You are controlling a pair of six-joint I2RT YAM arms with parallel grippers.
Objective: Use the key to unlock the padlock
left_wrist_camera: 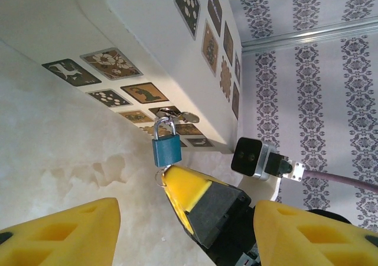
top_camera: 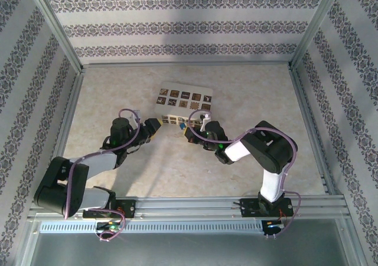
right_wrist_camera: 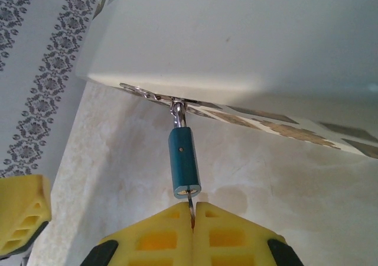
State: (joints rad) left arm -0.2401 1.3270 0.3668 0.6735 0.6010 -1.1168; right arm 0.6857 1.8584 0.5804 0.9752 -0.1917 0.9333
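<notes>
Blue padlock (right_wrist_camera: 184,162) hangs from a metal hasp (right_wrist_camera: 155,94) on the near side of the white tiled box (top_camera: 183,103), mid-counter (top_camera: 236,100). Right hand (right_wrist_camera: 192,210) pinched closed on the key (right_wrist_camera: 190,204), which sits in the lock's bottom keyhole. Left hand (top_camera: 155,126) just left of the padlock, fingers (left_wrist_camera: 65,233) spread, holding nothing.

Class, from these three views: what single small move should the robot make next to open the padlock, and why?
Probably twist the right claw to turn the key: it is shut on the key, whose blade seems already in the keyhole of the blue padlock. The left claw is open nearby, holding nothing.
</notes>
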